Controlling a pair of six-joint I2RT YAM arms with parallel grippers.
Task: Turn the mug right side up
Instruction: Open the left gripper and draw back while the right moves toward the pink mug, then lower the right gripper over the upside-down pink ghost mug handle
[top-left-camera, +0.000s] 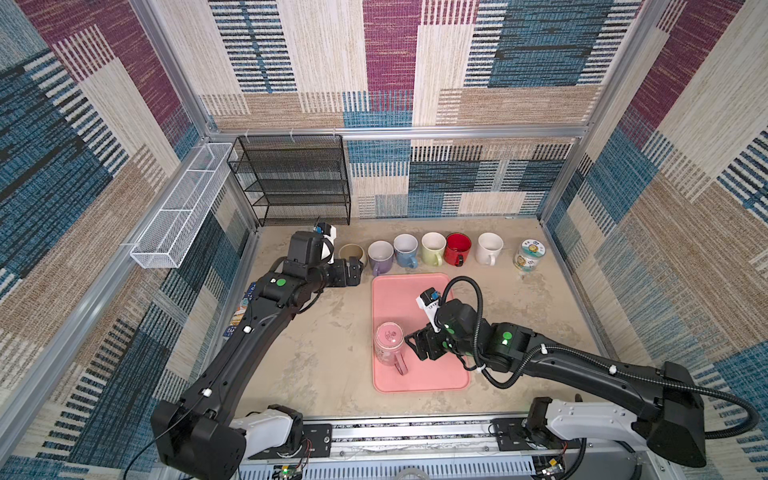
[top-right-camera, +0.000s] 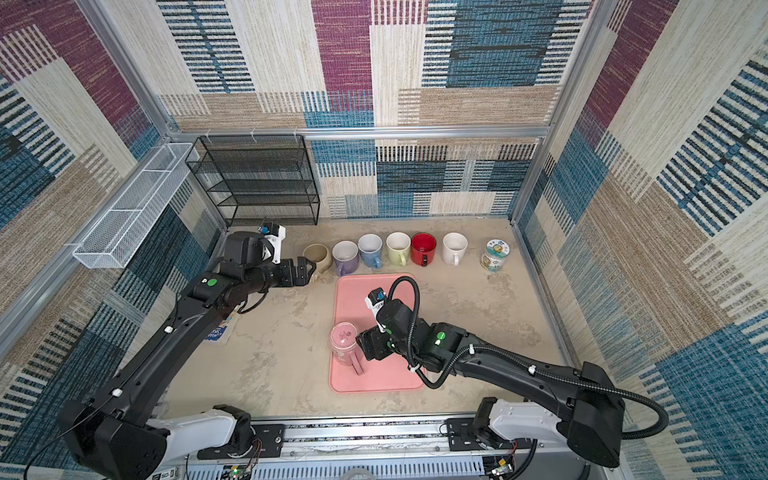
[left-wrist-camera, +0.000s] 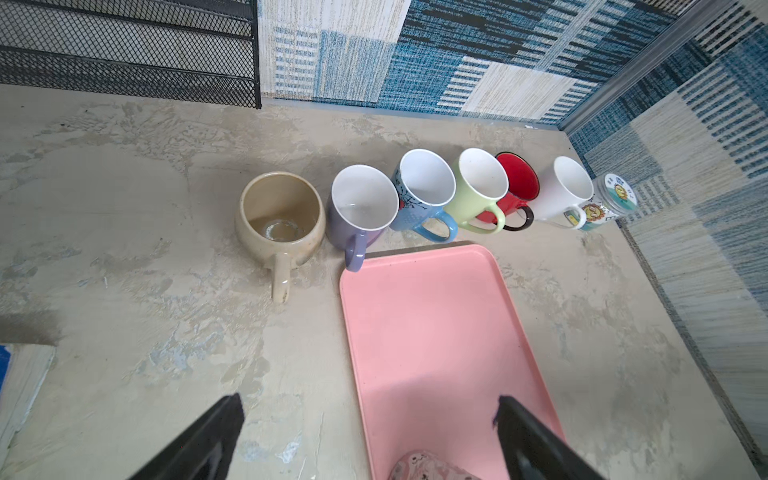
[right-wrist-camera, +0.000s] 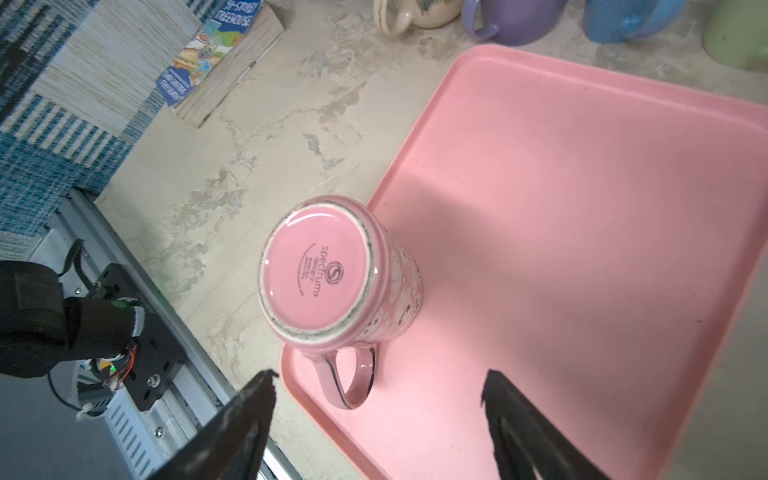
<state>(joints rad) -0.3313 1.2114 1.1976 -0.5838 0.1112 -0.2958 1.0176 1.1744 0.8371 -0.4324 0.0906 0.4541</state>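
Approach step. My right gripper (right-wrist-camera: 380, 378) is just beside the pink mug (right-wrist-camera: 328, 274), jaws apart and empty. Mug stands base-up on the pink tray's (right-wrist-camera: 582, 208) front-left corner, handle toward my jaws. Next, probably: close on body, lift, invert.

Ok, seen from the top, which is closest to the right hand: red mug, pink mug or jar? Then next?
1. Pink mug, upside down on the tray, beside the right hand.
2. Red mug, in the back row.
3. Jar, at the row's right end.
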